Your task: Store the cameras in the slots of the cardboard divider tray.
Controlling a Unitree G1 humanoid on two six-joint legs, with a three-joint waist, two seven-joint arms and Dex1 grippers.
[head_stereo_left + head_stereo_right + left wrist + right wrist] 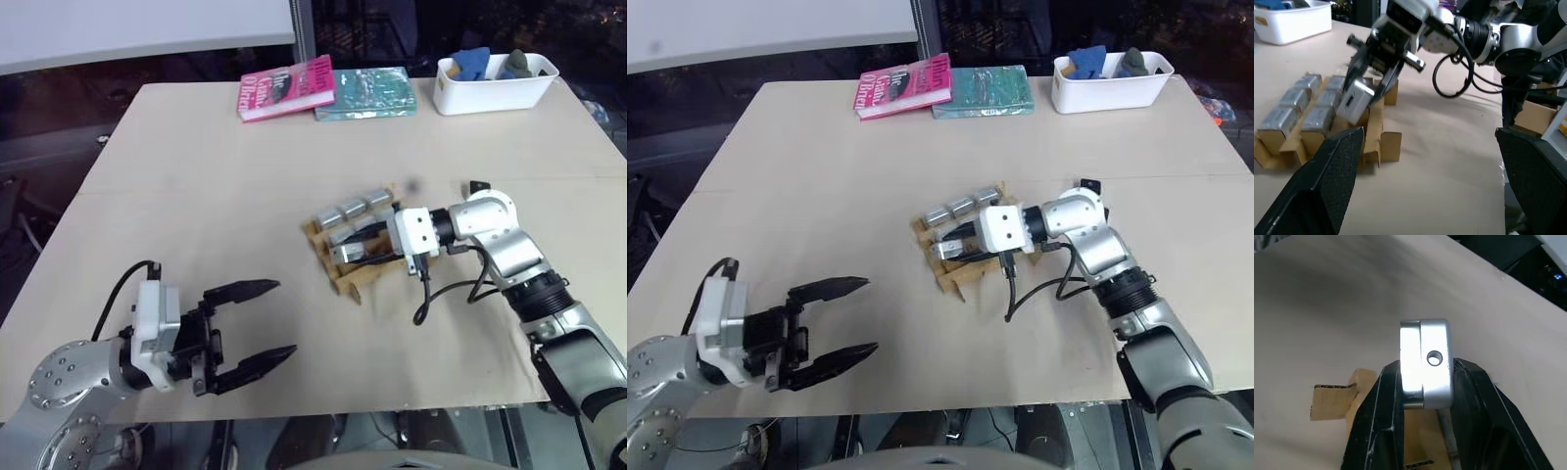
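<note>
Holding camera above cardboard divider tray

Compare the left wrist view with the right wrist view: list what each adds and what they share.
Left wrist view adds: the right gripper seen from outside, holding a camera over the cardboard divider tray; six cameras already in slots; the white bin; the left gripper's fingers spread wide.

Right wrist view adds: the held camera close up, its silver side with a small round hole, clamped between both black fingers.

Shared: the held camera, the tray's cardboard, the tan table.
</note>
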